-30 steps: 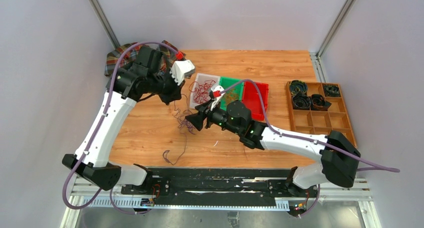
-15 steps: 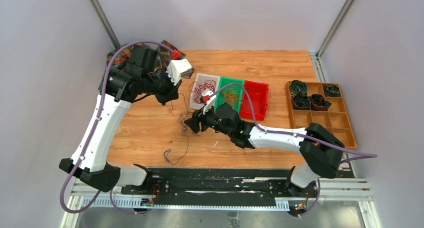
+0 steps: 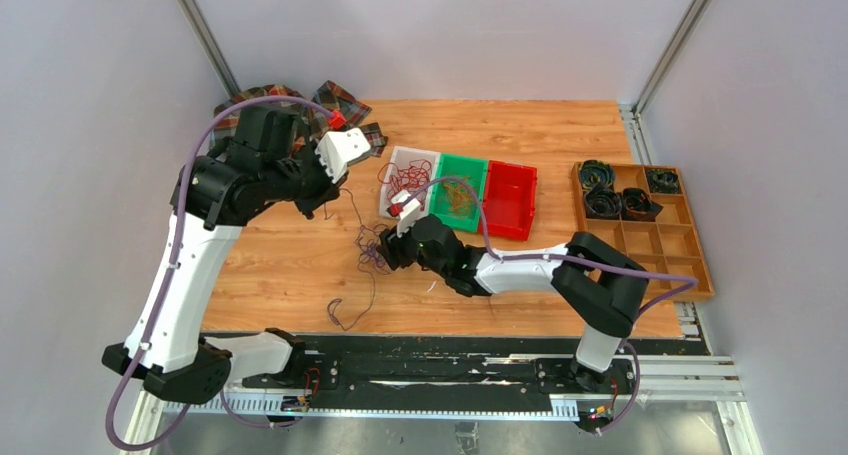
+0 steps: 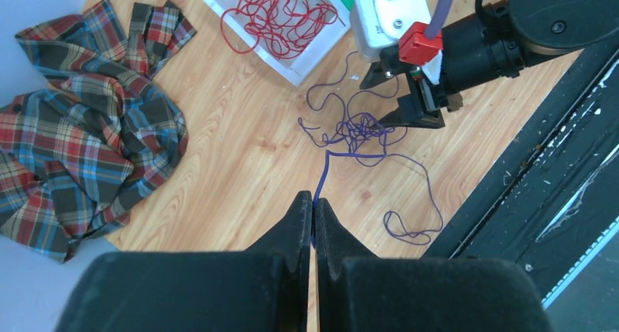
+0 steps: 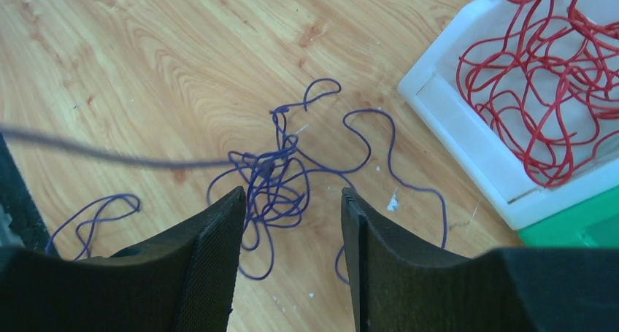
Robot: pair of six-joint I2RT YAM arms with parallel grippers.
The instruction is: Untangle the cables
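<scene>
A purple cable tangle (image 3: 375,250) lies on the wooden table, also in the left wrist view (image 4: 358,131) and the right wrist view (image 5: 274,175). My left gripper (image 4: 314,204) is shut on one strand of the purple cable and holds it raised above the table (image 3: 335,190). My right gripper (image 5: 292,197) is open, its jaws low over the tangle (image 3: 385,250). Red cables (image 3: 408,180) lie in the white bin (image 3: 390,207). Orange cables (image 3: 460,195) lie in the green bin (image 3: 463,162).
A red bin (image 3: 510,200) stands right of the green one. A plaid cloth (image 3: 345,100) lies at the back left. A wooden compartment tray (image 3: 640,225) with black coils stands at the right. A black rail (image 3: 440,350) runs along the near edge.
My left gripper has moved left and up with the purple strand. My right arm has folded leftward and lowered its open jaws over the tangle.
</scene>
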